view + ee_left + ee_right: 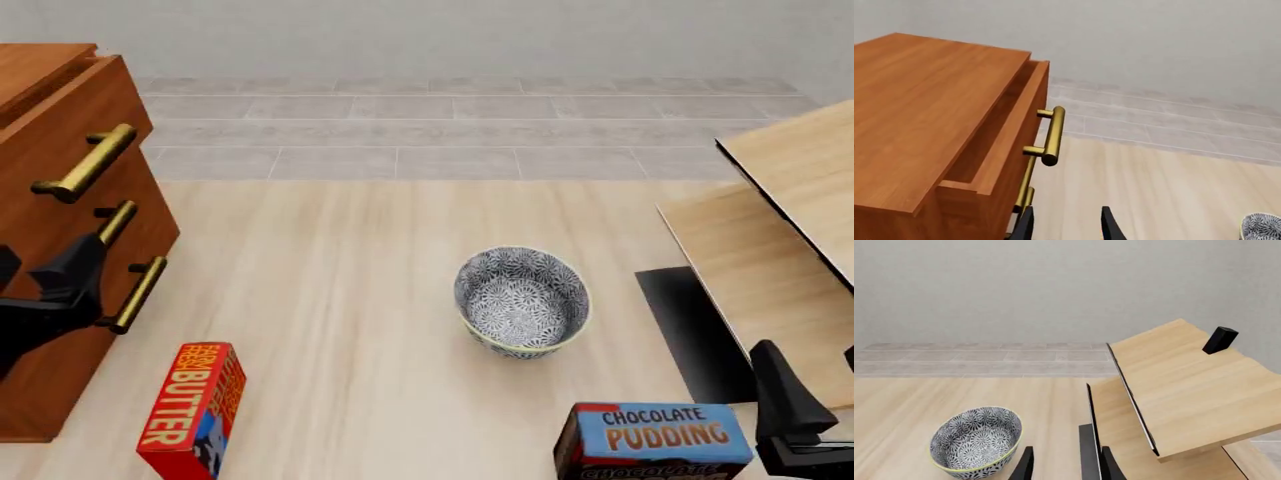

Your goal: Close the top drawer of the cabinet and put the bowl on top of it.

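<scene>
Left wrist view: looking across the cabinet (921, 100), with the top drawer (997, 150) standing pulled out from under the cabinet's top board, its hollow showing as a dark gap. Brass bar handle (1052, 135) sticking out from the drawer front, two lower handles lining up beneath it. Left gripper (1066, 225) sitting with its two dark fingertips parted and nothing between them, just beside the cabinet's front face, below the top drawer's handle and not touching it. A sliver of the bowl (1262, 226) peeking in at the picture's edge, well apart from the cabinet.

Front view: cabinet (60, 230) standing at the left end of the pale worktop (347, 300), top drawer (80, 130) jutting forward of the drawers below. Left gripper (67, 285) hanging against the cabinet's front near the lowest handle, jaws standing apart. Bowl (523, 300) resting upright on the worktop, well to the right of the cabinet, apart from both grippers. Butter box (194, 410) standing just beside the cabinet's near corner; chocolate pudding box (654, 440) lying nearer the camera than the bowl. Right gripper (787, 415) showing only partly beside the pudding box, its state not readable here. Pale wooden furniture (781, 220) filling the side far from the cabinet.

Right wrist view: right gripper (1066, 462) holding its fingertips apart, gripping nothing. Bowl (976, 441) lying just beside and ahead of one fingertip, not touching. Pale furniture (1187, 390) rising next to the bowl's far side.
</scene>
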`<act>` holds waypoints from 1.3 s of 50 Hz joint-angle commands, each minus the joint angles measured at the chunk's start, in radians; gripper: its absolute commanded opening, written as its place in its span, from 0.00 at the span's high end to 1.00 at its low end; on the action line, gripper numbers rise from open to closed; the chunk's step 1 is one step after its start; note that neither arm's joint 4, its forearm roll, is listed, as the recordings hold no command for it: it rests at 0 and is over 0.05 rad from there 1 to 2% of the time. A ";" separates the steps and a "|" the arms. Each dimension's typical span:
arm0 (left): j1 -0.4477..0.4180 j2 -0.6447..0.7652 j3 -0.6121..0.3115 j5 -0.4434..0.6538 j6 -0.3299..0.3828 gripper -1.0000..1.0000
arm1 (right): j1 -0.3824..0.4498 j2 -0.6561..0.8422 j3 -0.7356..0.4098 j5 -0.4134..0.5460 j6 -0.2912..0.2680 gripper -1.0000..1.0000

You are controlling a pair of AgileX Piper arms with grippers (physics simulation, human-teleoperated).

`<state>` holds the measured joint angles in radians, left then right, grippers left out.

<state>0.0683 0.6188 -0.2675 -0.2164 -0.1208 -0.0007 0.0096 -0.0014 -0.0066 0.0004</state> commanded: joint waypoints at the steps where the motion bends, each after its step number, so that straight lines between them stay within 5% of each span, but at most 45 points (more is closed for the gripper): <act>1: 0.029 0.052 0.027 -0.069 0.004 0.00 | 0.000 -0.001 -0.001 0.002 0.000 0.00; 65: 0.197 0.138 0.003 -0.144 0.029 0.00 | 0.000 -0.002 -0.001 0.002 0.000 0.00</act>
<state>0.2354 0.7470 -0.2590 -0.3364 -0.1261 -0.0008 0.0096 -0.0014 -0.0066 0.0004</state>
